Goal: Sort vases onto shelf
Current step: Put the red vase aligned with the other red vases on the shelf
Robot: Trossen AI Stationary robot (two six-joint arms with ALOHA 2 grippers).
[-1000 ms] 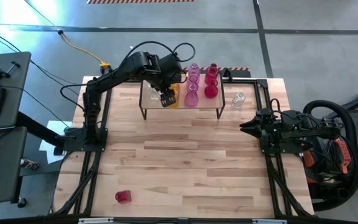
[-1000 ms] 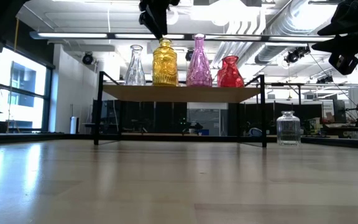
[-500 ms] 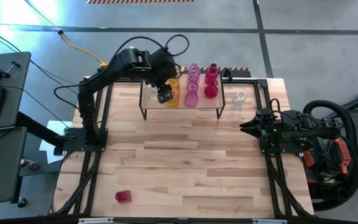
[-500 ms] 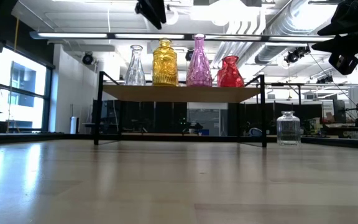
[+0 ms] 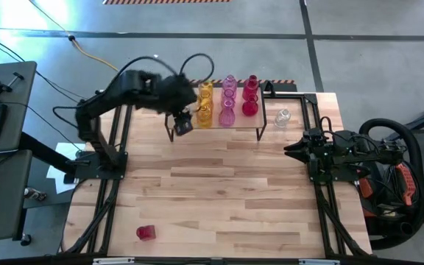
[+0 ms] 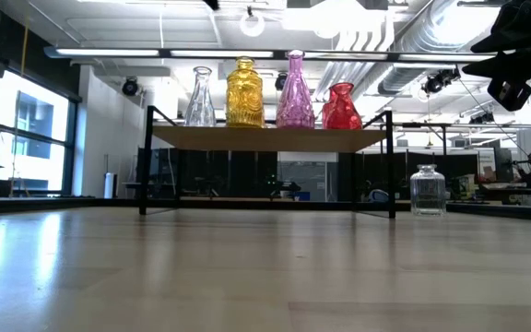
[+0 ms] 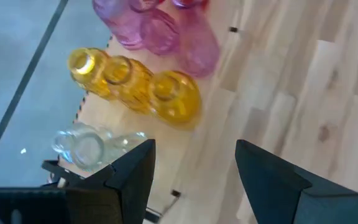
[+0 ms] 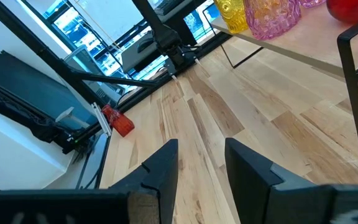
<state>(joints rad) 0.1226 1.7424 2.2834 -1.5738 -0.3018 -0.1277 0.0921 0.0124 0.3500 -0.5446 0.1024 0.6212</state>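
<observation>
The plank table spreads under me, and at its far edge stands the shelf, a low stand with a light wooden top on thin black legs. My left gripper hangs in the air above the shelf's left end, fingers spread apart and holding nothing. Past my own fingers I look down on the shelf top: a row of amber-yellow vases runs just ahead of me, the clear vases lie closer in and a little to one side, and the pink vases sit beyond the yellow ones.

From table height the front of the shelf shows four upright vases side by side: a clear vase, an amber-yellow vase, a tall pink vase and a red vase.

My right gripper waits over the right edge of the table, well away from the shelf, fingers parted and empty. A clear jar-shaped vase stands on the table between that gripper and the shelf's right end. Far across the table from both my grippers, near the front left corner, a small red vase lies on the planks by itself.
</observation>
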